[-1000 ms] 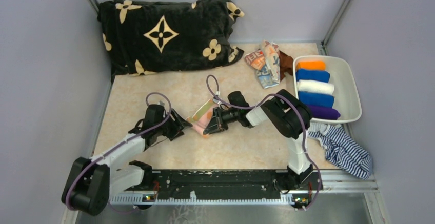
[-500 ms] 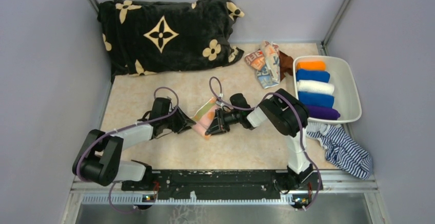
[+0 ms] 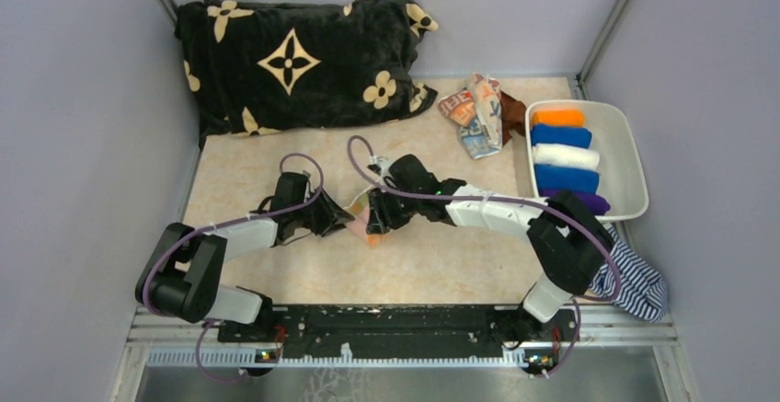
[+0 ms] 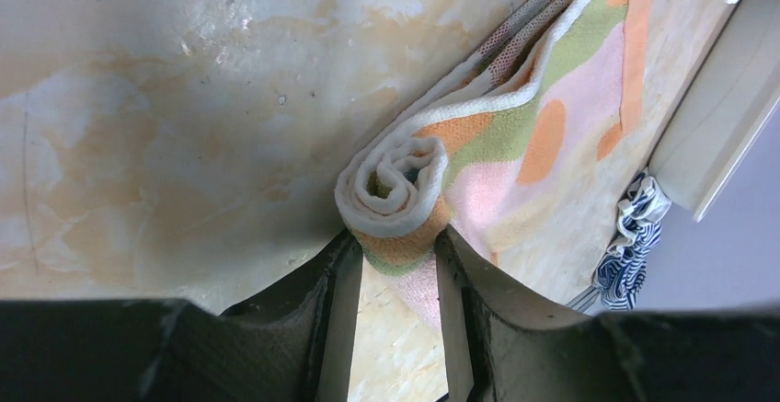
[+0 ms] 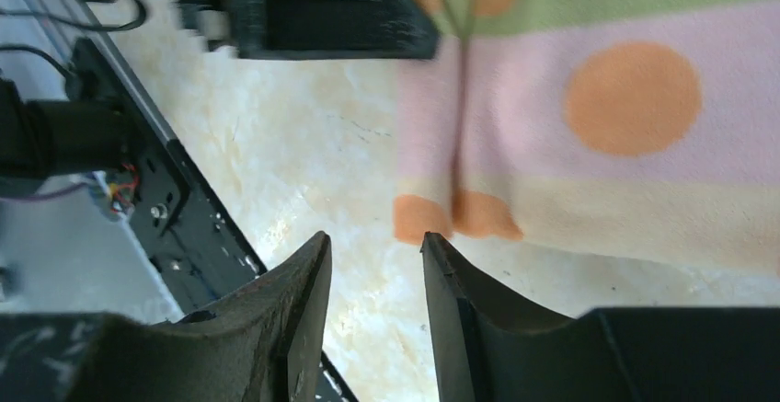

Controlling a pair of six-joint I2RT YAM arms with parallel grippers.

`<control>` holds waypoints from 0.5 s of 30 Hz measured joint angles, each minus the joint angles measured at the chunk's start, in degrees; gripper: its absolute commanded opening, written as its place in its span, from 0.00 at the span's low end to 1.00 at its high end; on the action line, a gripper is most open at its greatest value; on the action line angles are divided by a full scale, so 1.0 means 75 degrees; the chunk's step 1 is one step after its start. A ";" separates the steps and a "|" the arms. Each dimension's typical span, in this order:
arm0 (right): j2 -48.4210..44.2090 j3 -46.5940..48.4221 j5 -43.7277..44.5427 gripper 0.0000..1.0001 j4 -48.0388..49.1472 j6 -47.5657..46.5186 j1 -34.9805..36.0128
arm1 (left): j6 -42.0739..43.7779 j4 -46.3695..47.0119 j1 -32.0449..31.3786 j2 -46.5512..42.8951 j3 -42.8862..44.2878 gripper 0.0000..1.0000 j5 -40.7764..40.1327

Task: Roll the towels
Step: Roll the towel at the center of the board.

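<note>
While pinching the coiled end of the orange-peach towel (image 4: 552, 117) at mid-table, rolling it up, two-armed.

Clamping the half-made coil on both sides with the left gripper (image 4: 395, 250); holding the right gripper (image 5: 372, 255) low over the table (image 5: 349, 163), fingers parted around nothing, just off the towel's flat edge. Judging the roll begun but unfinished, leaving much of the cloth flat beyond the coil. Probably calling next for turning the coil onward while guiding the far side level, avoiding a slack, lopsided roll. Waiting near the white tray (image 3: 627, 154) of finished rolls (image 3: 563, 155): more crumpled towels (image 3: 478, 112).
</note>
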 measured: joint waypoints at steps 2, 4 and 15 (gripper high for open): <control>-0.0216 0.0411 0.0941 0.42 -0.0443 -0.0554 0.0644 | 0.0003 -0.0006 0.0000 0.0003 0.0009 0.43 0.0000; -0.0224 0.0752 0.1781 0.42 -0.0708 -0.0994 0.1236 | 0.0006 -0.0006 -0.0017 0.0003 0.0009 0.43 -0.0003; 0.1017 0.1309 0.4648 0.42 -0.1364 -0.2159 0.2492 | 0.0047 -0.0035 -0.0085 -0.0015 0.0026 0.44 -0.0047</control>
